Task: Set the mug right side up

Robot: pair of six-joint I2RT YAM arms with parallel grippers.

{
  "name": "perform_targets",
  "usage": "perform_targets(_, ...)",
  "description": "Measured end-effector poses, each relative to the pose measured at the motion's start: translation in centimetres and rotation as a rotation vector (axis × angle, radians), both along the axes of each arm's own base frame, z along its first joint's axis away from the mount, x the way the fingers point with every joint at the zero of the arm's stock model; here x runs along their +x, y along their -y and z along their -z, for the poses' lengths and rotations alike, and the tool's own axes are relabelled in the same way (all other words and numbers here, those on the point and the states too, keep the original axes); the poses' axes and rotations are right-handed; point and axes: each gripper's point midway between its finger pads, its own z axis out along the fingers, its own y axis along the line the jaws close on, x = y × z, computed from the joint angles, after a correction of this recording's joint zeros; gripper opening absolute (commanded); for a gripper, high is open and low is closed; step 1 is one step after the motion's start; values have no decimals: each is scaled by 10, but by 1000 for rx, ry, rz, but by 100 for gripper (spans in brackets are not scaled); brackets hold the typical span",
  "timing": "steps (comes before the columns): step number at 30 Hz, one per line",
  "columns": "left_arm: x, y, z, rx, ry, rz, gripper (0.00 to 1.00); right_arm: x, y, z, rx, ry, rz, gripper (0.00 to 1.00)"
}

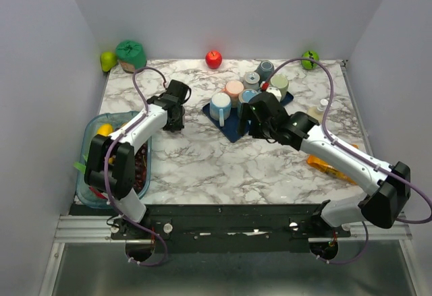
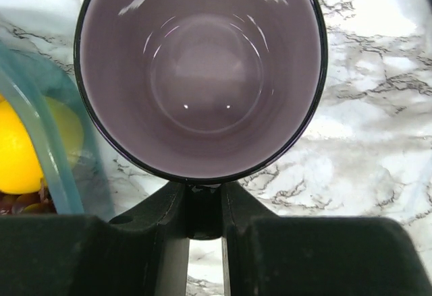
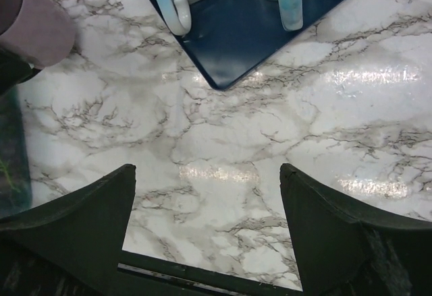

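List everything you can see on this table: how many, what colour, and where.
held mug: one, lilac inside, dark rim, in the left gripper, left of the mat
other mugs: at least six, blue, peach, grey, teal, cream, on the mat
mat: one, dark blue, centre
red apple: one, back centre
right green fruit: one, back right
left green fruit: one, back left
green bundle: one, back left
bin: one, clear teal, left edge
yellow fruit: at least two, in the bin
orange packet: one, right side
small bottle: one, pale, right of the mat
left gripper: shut on the held mug
right gripper: open, above bare marble
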Motion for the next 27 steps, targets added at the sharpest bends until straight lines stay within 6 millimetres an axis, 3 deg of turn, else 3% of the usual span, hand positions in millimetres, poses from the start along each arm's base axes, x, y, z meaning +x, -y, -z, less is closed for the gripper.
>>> perform_targets(7,2,-6,28,-42,6,-27,0,4,2,15,-29,-38,9,94)
perform_targets(10,6,-4,34,-63,42,-41,0,7,4,19,-36,-47,16,100)
perform_targets(11,8,-3,35,-69,52,-45,5,7,5,20,-40,-49,15,100)
perform_targets(12,10,-3,35,-76,62,-52,21,8,5,22,-47,-51,10,100)
perform_targets(14,13,-2,36,-84,70,-65,31,10,5,26,-59,-55,4,100)
perform_targets(15,14,-2,36,-87,72,-72,47,11,5,27,-65,-54,-1,100)
perform_targets(18,15,-2,37,-92,77,-84,65,14,3,30,-78,-51,-14,100)
perform_targets(22,17,-2,30,-105,98,-101,73,17,2,37,-101,-55,-29,100)
perform_targets(27,17,0,-6,-143,179,-91,86,23,0,43,-131,-54,-41,100)
